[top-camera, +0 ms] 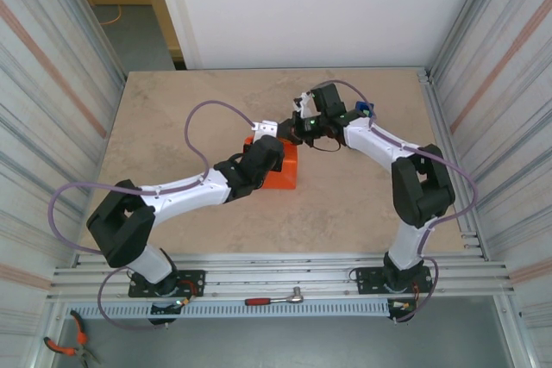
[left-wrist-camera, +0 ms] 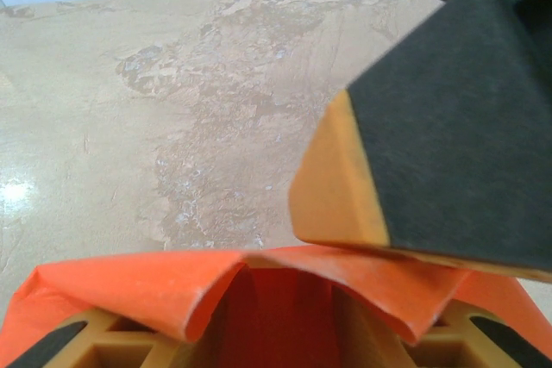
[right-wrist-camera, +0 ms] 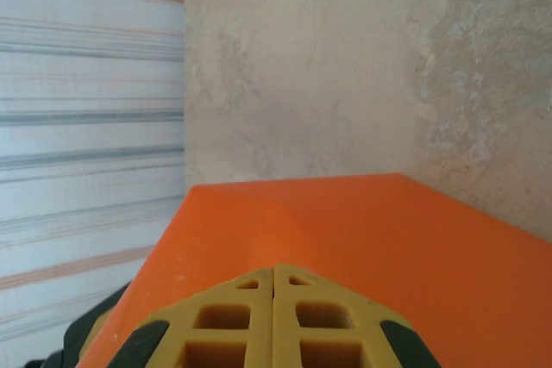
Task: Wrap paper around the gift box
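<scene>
Orange paper (right-wrist-camera: 345, 230) lay smooth by the right pincer (right-wrist-camera: 273, 286), pressed together; left wrist showed it crumpled across the left pincer (left-wrist-camera: 276, 325), grip unclear.

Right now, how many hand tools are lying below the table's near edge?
2: a red-handled tool on the front rail, and orange-handled pliers at the near left corner. More may be hidden.

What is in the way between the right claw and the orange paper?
Nothing visible is. The shut right gripper points straight at the paper, whose orange surface begins just past its fingertips.
</scene>
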Controlling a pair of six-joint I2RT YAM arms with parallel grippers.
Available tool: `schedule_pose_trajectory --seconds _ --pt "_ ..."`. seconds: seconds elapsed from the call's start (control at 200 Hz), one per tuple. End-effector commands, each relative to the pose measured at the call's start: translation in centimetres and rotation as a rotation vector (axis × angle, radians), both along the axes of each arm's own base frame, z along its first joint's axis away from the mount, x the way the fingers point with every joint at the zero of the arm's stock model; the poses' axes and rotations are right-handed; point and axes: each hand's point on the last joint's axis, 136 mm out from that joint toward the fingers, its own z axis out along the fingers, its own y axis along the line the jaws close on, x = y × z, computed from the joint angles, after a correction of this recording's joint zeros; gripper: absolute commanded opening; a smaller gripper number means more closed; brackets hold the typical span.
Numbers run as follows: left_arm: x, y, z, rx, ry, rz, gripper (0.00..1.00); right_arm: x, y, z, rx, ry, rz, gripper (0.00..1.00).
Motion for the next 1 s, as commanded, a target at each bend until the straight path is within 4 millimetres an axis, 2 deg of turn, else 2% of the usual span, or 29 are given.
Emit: schedule_pose_trajectory --seconds 0.0,0.175,0.321,0.421,0.501,0.646,0.712,0.767,0.842,0.927,0.997 --pt "-4.1 2.7 -9.5 0.194 0.289 -0.029 0.39 -1.5 -0.6 -0.5 -0.026 0.006 0.014 0.0" --pt "-4.3 2.3 -8.4 0.158 0.286 -0.045 0.39 -2.1 -1.0 -2.4 -0.032 0.029 -0.003 0.0" --pt "-4.2 1.4 -5.0 0.02 0.279 -0.092 0.4 -2.6 -1.5 -4.0 -0.043 0.047 -0.014 0.0" --pt "-3.6 0.7 -1.0 -0.156 0.271 -0.151 0.41 -2.7 -1.8 -4.6 -0.048 0.049 -0.021 0.0" --pt "-3.1 0.6 2.9 -0.296 0.236 -0.196 0.42 -2.9 -2.0 -5.0 -0.052 0.05 -0.025 0.0" --pt "-1.7 2.1 8.6 -0.521 0.177 -0.218 0.44 -3.2 -2.2 -5.5 -0.055 0.054 -0.028 0.0" --pt "-1.0 3.0 9.9 -0.582 0.161 -0.211 0.45 -3.4 -2.3 -5.7 -0.056 0.056 -0.027 0.0" --pt "-0.2 3.9 10.5 -0.606 0.153 -0.196 0.45 -3.5 -2.4 -5.7 -0.055 0.057 -0.027 0.0" --pt "0.9 4.8 10.3 -0.604 0.163 -0.176 0.45 -3.7 -2.4 -5.9 -0.056 0.059 -0.027 0.0" --pt "2.4 5.5 9.1 -0.579 0.2 -0.162 0.44 -3.7 -2.5 -6.0 -0.055 0.057 -0.027 0.0" --pt "3.5 5.7 7.9 -0.553 0.257 -0.173 0.38 -3.8 -2.5 -6.0 -0.055 0.061 -0.026 0.0"
